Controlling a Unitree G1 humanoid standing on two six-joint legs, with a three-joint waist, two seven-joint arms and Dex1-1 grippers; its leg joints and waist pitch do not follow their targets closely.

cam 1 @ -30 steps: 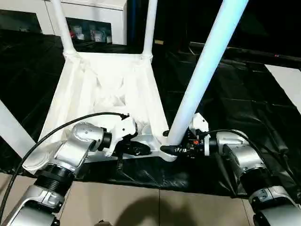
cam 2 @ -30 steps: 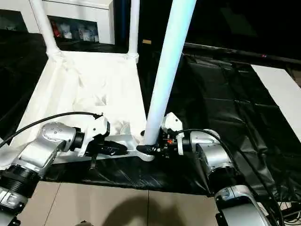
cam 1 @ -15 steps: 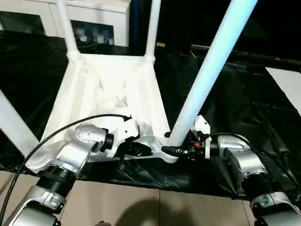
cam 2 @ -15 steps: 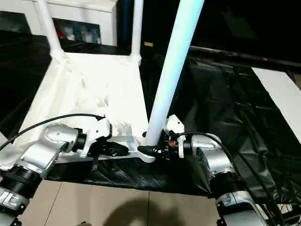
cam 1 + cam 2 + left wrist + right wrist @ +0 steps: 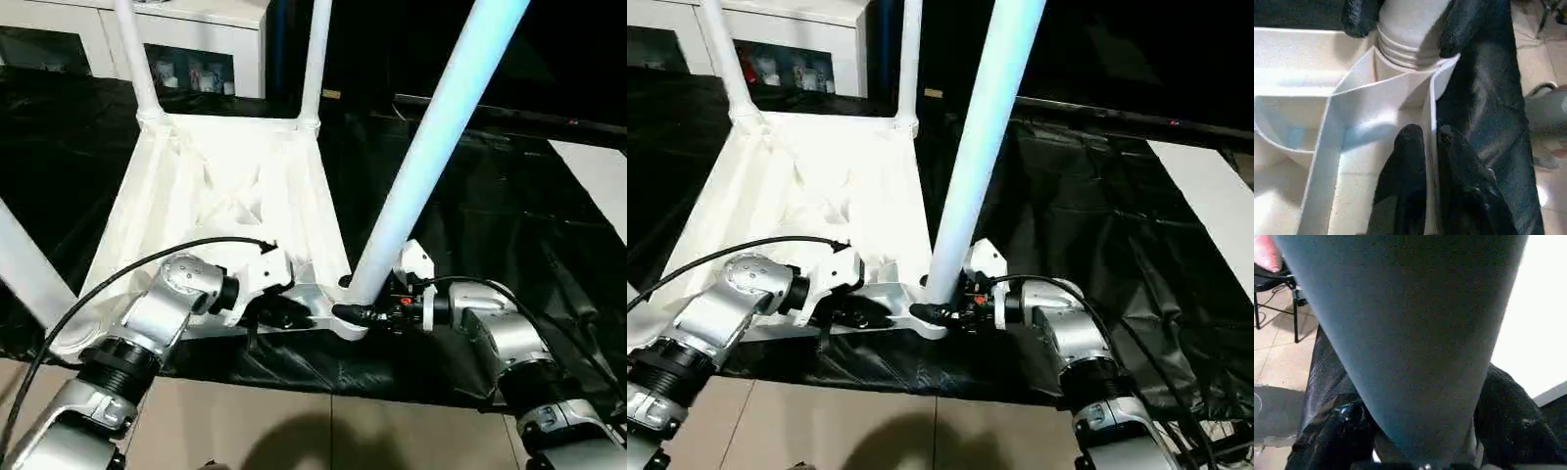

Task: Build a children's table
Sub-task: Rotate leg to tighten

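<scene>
My right gripper [image 5: 367, 311] is clamped round the foot of the leg [image 5: 431, 147], which leans in its corner socket; just beside it my left gripper [image 5: 1431, 147] pinches the tabletop [image 5: 235, 196] rim wall, nearly closed. Stiff, light, smooth plastic, I judge — hold low, since the long tube will lever.

A crinkled black sheet [image 5: 509, 215] covers the floor under the work. Nearer the camera, beige tiles [image 5: 294, 431] show, glossy and shadowed. At the back stands a white cabinet [image 5: 211, 44] with glass doors; small items sit behind the glass, perhaps jars. A pale panel [image 5: 596, 176] lies at the right edge.
</scene>
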